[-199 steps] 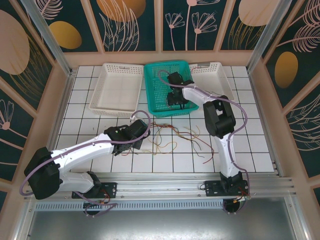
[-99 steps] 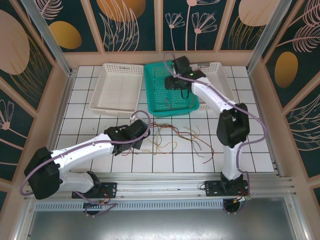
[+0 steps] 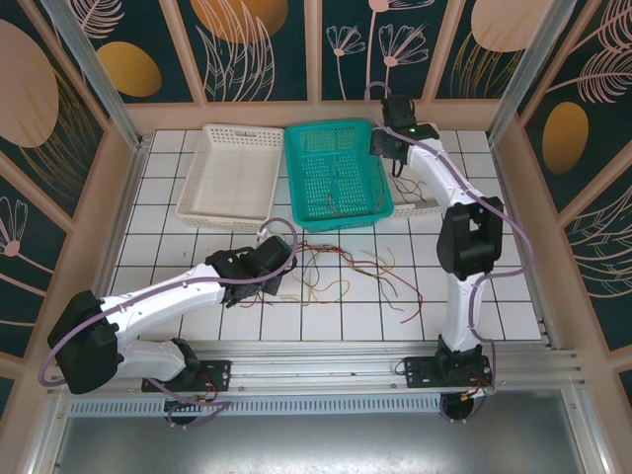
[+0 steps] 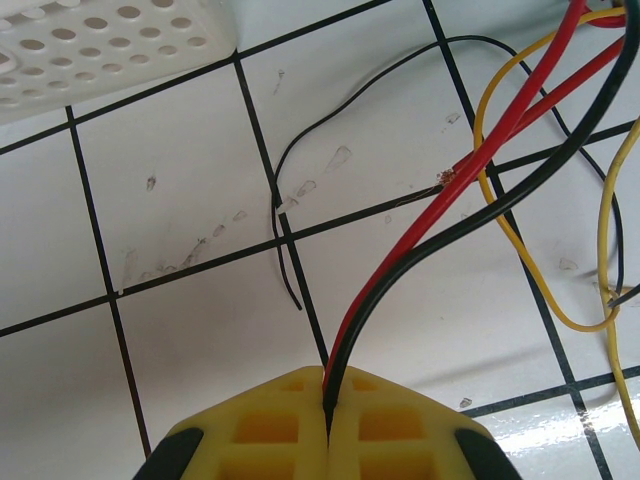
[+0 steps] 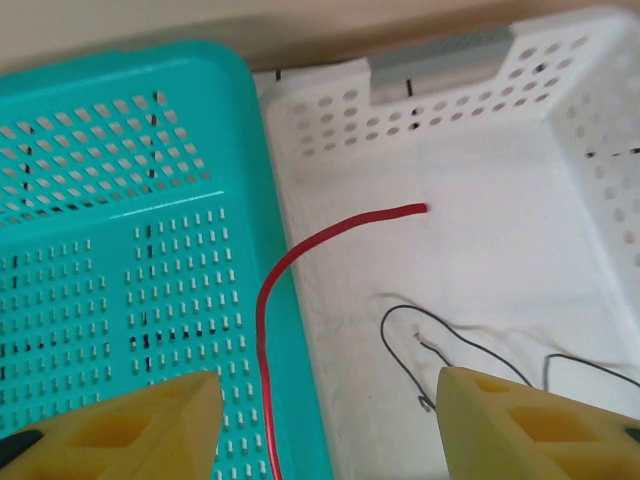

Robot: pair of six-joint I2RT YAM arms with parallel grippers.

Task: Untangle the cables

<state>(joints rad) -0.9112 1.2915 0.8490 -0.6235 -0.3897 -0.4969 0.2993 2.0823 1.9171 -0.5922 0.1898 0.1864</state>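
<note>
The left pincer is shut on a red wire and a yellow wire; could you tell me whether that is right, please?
Not quite. The left wrist view shows the left pincer shut on a red wire and a black wire, not a yellow one.

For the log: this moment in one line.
left claw: shut on red and black cables | right claw: open over teal basket and white basket

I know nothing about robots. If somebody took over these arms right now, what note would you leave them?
Left gripper: shut on a red-and-black cable pair, low over the table.
Right gripper: open, above where the teal basket meets the white basket; a red cable passes between its fingers.
Done: thin black cables lie in the white basket.
Left to do: separate the tangle on the table.
</note>
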